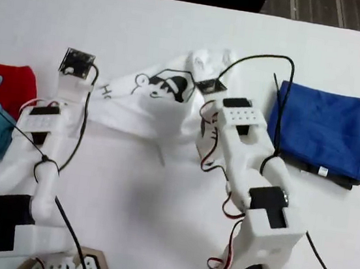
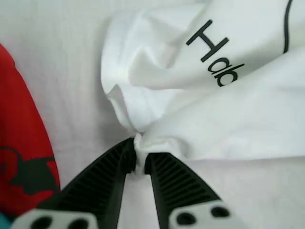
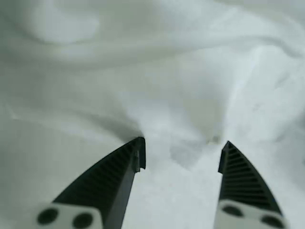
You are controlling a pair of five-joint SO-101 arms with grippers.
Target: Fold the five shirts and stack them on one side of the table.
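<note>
Pinching a bunched corner of the white shirt (image 2: 214,119), the left gripper (image 2: 139,155) has the cloth running lengthwise from its tips toward the right gripper (image 3: 183,148), which hangs with jaws spread, straddling a fold of the same shirt just below.

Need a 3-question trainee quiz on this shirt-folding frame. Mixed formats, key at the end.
1. True or false: the left gripper is shut on an edge of the white printed cotton shirt.
2. Pick one: the folded blue fabric shirt lies on (A) a dark folded garment, (B) a cardboard box, (C) a plastic tray.
3. Fill the gap: over the white shirt, the right gripper has its jaws ____.

Key: 1 true; 2 A; 3 open.
</note>
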